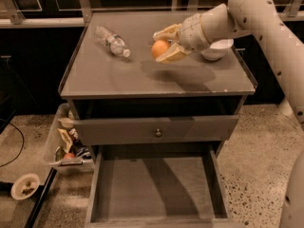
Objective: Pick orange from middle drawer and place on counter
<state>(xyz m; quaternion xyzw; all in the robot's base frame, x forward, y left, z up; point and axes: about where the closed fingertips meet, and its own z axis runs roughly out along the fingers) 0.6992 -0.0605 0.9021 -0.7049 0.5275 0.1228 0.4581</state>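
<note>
Orange fruit is clamped between the two fingers of your gripper, which hangs just above the counter and casts a shadow on the glossy grey top beneath it. Beside the gripper's wrist, a white bowl stands on the counter. Beyond the fingertips, well apart from them, a clear plastic bottle lies on its side. Far below the gripper, the middle drawer stands pulled out, showing its flat grey floor. Above it, a drawer front with a small knob is closed.
</note>
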